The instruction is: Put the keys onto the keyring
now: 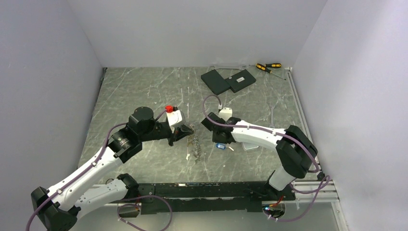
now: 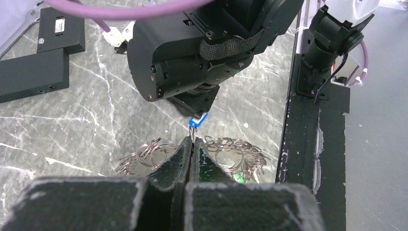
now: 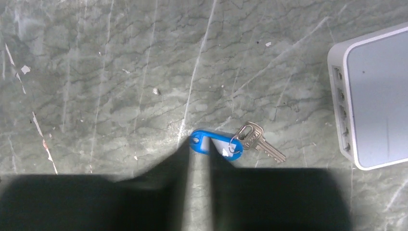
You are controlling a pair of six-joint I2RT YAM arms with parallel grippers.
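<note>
The keyring (image 2: 231, 150) hangs as a bunch of grey rings and keys from the left claw, near the centre and between the two arms. The left claw (image 2: 192, 144) is held well above the table, rings showing on both sides of it. Its jaws are pressed together with only a hairline between them, and a ring strand is pinched there. The right claw (image 3: 197, 147) points down at the table just right of the bunch. Its jaws stand a narrow gap apart, tips at the end of a blue tag (image 3: 216, 144) – grip not confirmable. A key (image 3: 260, 143) lies flat, joined to the tag by a small ring. A pale slab (image 3: 380, 96) lies near the key, apart from it.
</note>
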